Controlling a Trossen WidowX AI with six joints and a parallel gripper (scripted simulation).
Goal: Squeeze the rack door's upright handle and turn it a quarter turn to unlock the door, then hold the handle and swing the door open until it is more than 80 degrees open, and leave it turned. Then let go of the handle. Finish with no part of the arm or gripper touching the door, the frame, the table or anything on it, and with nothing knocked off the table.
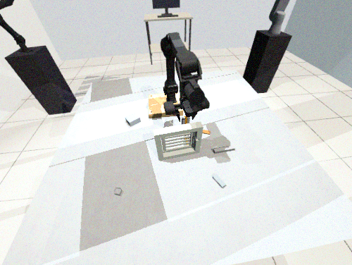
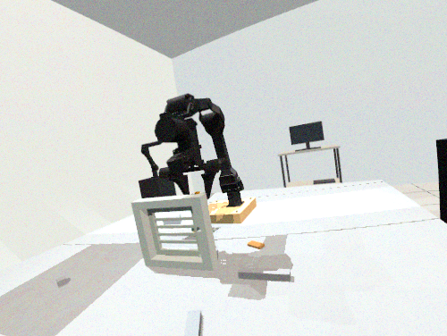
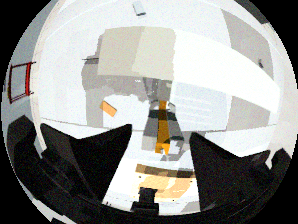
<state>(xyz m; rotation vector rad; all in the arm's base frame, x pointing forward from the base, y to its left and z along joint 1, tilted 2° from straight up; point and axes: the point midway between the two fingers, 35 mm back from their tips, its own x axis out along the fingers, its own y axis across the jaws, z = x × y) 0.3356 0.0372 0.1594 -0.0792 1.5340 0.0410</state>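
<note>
The grey rack frame (image 1: pixel 158 146) (image 2: pixel 206 237) (image 3: pixel 117 55) stands upright on the table. The barred door (image 1: pixel 176 142) (image 2: pixel 176 233) fills its opening and looks shut. The orange upright handle (image 1: pixel 186 120) (image 2: pixel 197 193) (image 3: pixel 163 127) is on the arm's side of the frame; its lower part is mostly hidden in the top and exterior views. My gripper (image 1: pixel 186 118) (image 2: pixel 197 193) (image 3: pixel 161 132) points down behind the frame, open, with nothing held. In the wrist view the handle shows in the gap between the fingers; whether the tips reach down beside it is unclear.
An orange block (image 1: pixel 206 132) (image 2: pixel 256 245) (image 3: pixel 108 108) and a grey bar (image 1: pixel 222 150) (image 2: pixel 265 276) lie right of the frame. A pale block (image 1: pixel 219 180) (image 2: pixel 193 323) and a small grey piece (image 1: pixel 118 191) (image 2: pixel 63 281) lie in front. Another block (image 1: pixel 133 121) lies beside the wooden base (image 1: pixel 155 106).
</note>
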